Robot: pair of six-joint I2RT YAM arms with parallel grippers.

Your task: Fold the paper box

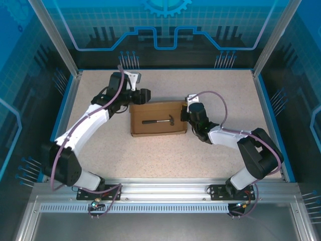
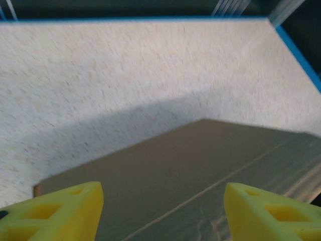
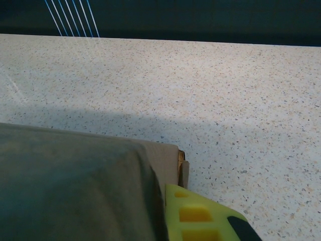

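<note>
Left jaws: apart, yellow fingers [image 2: 55,213] poised above the paper box [image 1: 150,111] at its far edge.
Right jaws: together, at the box's right edge.
Paper box: mid-surface [image 1: 210,160], between the arms.
Top view: hammer [image 1: 159,121] lying on the box.
Right wrist view: one yellow finger [image 3: 200,216] beside a cardboard corner.

Paper box [image 2: 200,170] blurred, cut off at bottom edge; hammer [image 1: 158,121] detail too small.
</note>
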